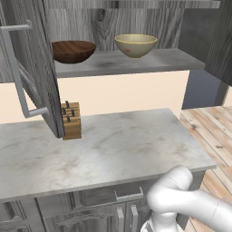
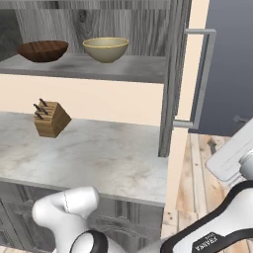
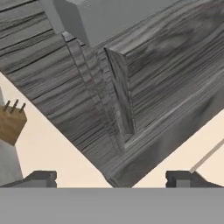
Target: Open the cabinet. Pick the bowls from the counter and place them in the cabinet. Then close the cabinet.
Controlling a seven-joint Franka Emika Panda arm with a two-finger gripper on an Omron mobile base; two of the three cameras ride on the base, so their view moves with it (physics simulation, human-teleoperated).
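Observation:
The cabinet (image 1: 136,61) stands open, its left door (image 1: 36,68) and right door (image 2: 173,74) both swung out. On its shelf sit the bowls: the dark brown wooden one (image 1: 72,50) (image 2: 43,51) to the left and the beige one (image 1: 135,45) (image 2: 105,49) to the right, a small gap between them. My gripper (image 3: 111,178) is open and empty. It faces the panelled grey wood of a cabinet door (image 3: 131,87) at close range, with the door's pale handle bar (image 3: 109,17) at the top of the hand view. The counter (image 1: 113,149) (image 2: 99,153) lies below.
A wooden knife block (image 1: 71,120) (image 2: 51,118) (image 3: 11,122) stands on the counter near the left door. Low grey cabinets (image 1: 99,213) sit under the slab. A plank floor (image 1: 213,131) lies to the right. My arm (image 2: 232,158) reaches past the counter's right end.

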